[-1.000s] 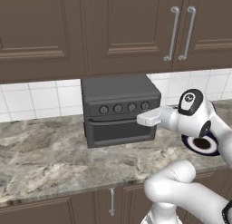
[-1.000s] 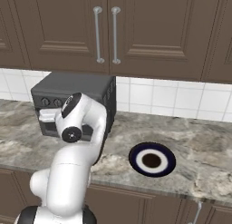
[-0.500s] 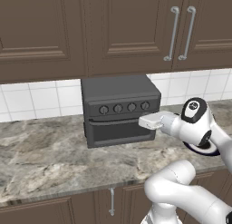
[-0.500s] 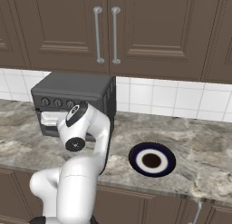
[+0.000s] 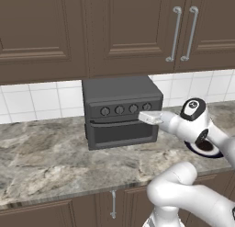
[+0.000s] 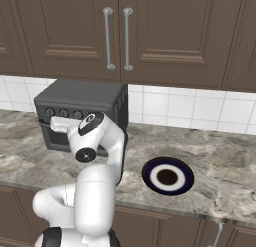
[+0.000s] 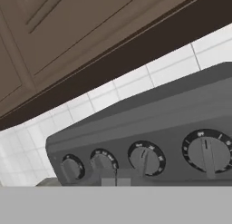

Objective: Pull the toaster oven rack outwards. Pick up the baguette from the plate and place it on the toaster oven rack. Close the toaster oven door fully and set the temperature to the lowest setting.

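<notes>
The dark grey boxy toaster oven (image 5: 121, 111) sits at the back edge of the marble counter (image 5: 46, 161), its door (image 5: 121, 133) up. The gripper (image 5: 148, 117), fully closed and empty, hovers just before the knob row (image 7: 145, 158). The round dark blue plate (image 6: 167, 175) lies bare near the counter's front edge.

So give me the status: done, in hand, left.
Done, by the look of it: the oven door is shut and the plate holds no baguette, so the loaf is presumably inside, though that cannot be seen. In hand: the shut tool is up at the right end of the knobs. Left: turning the temperature to its lowest.
</notes>
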Controlling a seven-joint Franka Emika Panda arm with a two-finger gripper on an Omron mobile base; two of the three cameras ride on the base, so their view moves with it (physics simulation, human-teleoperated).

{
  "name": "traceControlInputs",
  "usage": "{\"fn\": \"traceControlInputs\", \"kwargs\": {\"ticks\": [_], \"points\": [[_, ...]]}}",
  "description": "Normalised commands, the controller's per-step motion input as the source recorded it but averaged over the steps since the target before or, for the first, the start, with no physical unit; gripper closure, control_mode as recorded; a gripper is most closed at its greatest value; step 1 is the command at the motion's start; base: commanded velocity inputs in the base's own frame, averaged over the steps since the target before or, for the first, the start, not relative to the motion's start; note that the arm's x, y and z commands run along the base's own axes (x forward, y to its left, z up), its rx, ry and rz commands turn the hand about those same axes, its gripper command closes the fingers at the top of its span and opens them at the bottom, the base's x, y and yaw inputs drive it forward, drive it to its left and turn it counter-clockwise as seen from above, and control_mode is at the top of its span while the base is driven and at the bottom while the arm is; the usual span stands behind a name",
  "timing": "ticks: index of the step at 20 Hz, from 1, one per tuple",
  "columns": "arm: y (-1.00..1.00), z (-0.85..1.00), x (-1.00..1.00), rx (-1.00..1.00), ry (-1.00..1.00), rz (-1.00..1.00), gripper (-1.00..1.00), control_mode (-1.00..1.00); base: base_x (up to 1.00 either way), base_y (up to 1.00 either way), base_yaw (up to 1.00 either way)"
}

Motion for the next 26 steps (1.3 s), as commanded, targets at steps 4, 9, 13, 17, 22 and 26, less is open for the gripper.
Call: {"fn": "traceControlInputs", "kwargs": {"ticks": [4,9,13,17,22,26], "points": [[-0.28,0.00,0.53,-0.01,0.00,0.03,1.00,-1.00,0.00,0.00,0.00],[-0.02,-0.07,0.18,-0.02,-0.09,0.08,1.00,-1.00,0.00,0.00,0.00],[0.00,-0.17,0.05,-0.07,-0.12,0.08,1.00,-1.00,0.00,0.00,0.00],[-0.01,-0.26,0.04,-0.09,0.01,0.02,1.00,-1.00,0.00,0.00,0.00],[-0.04,-0.10,0.15,-0.12,0.13,0.00,1.00,-1.00,0.00,0.00,0.00],[-0.02,0.00,0.29,-0.02,0.08,0.00,1.00,-1.00,0.00,0.00,0.00]]}}
